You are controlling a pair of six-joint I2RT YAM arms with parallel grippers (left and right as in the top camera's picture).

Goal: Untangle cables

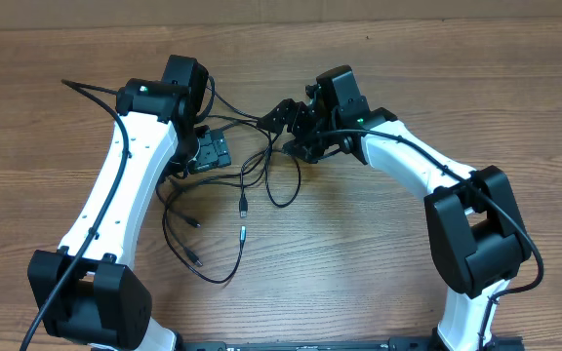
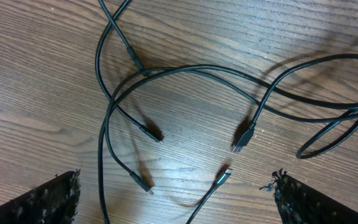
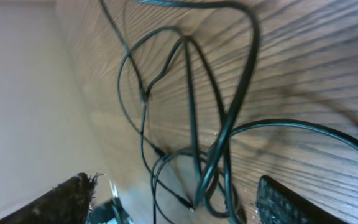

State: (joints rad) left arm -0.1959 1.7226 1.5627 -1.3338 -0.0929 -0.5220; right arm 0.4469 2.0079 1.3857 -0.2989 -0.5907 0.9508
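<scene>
**A:** Any progress? The cables (image 2: 191, 68) are seen crossed in a heap near the middle of the table (image 1: 359, 273).

**B:** Nothing's gripped yet. The left gripper (image 2: 176, 182) is spread wide and the right gripper (image 3: 178, 184) is parted over strands. All the separating is left.

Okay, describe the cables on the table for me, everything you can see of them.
The cables are thin, glossy black cords, seemingly rubber-coated, lying slack on the wooden table between the two arms. They loop and cross one another in a loose tangle. Four small plug ends lie free, apart from each other. Several strands run between the open fingers of the right hand; whether it touches them cannot be told.
</scene>
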